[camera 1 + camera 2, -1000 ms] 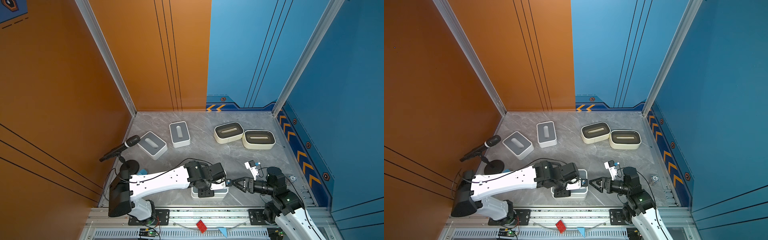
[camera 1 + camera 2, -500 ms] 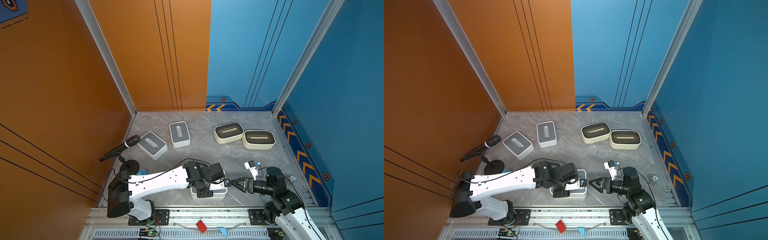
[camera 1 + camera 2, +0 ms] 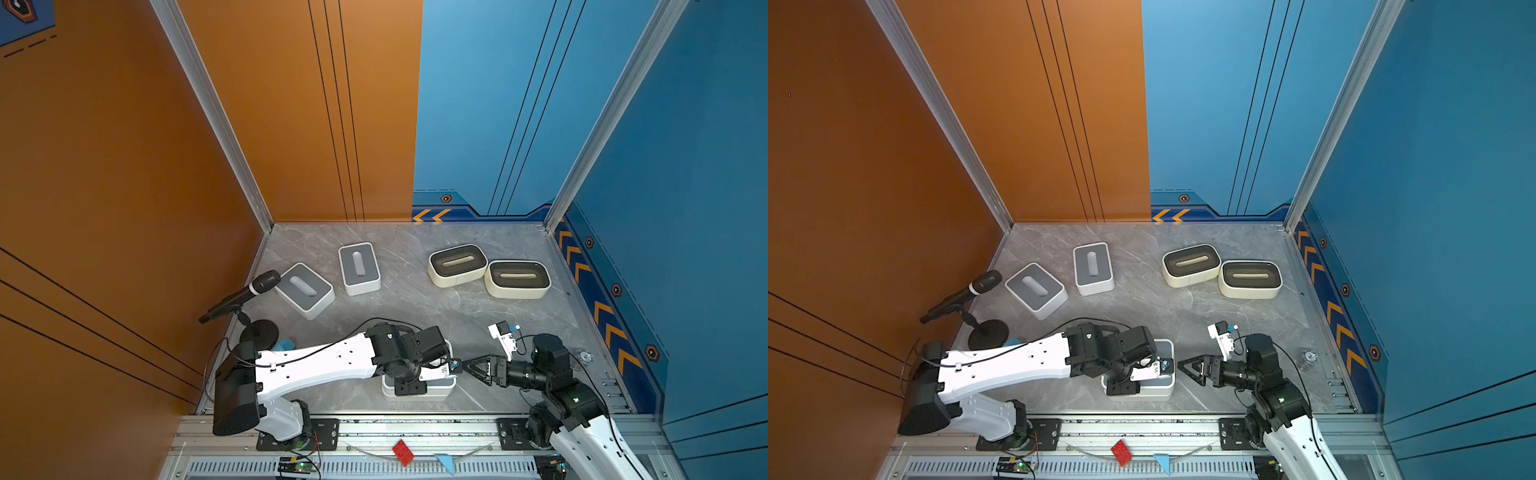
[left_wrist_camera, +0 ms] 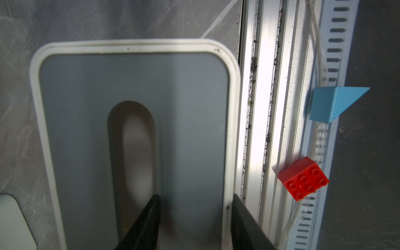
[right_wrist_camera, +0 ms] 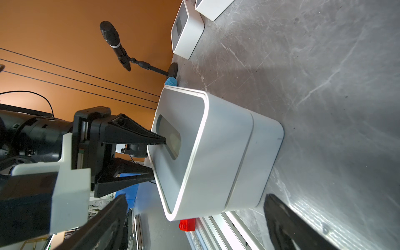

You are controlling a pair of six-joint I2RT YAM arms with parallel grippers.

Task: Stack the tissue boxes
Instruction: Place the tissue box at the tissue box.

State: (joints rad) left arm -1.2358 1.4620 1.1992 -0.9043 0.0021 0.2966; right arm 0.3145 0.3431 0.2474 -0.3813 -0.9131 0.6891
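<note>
Where the left arm [image 3: 324,365] crosses the bench [image 3: 415,316]: left fingers [image 4: 147,220] clench the grey-topped box [image 3: 436,390] by its rim.
Box: lower centre, in both top views, atop another white box [image 5: 259,164].
Right fingers [image 5: 104,223]: released, alongside.

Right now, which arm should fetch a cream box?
Right: the right end effector is open, with the cream boxes on its side; the left end effector grips the grey-topped box.

At lower centre, our left gripper [image 3: 409,384] presses down onto a white tissue box [image 3: 440,390]; our right gripper [image 3: 467,365] points at it from just beside. Above, left of centre, we see the tilted grey-topped box [image 3: 305,291] and the straighter grey-topped box [image 3: 359,269]; to their right, the first cream box [image 3: 457,265] and the second cream box [image 3: 517,279] lie side by side.
</note>
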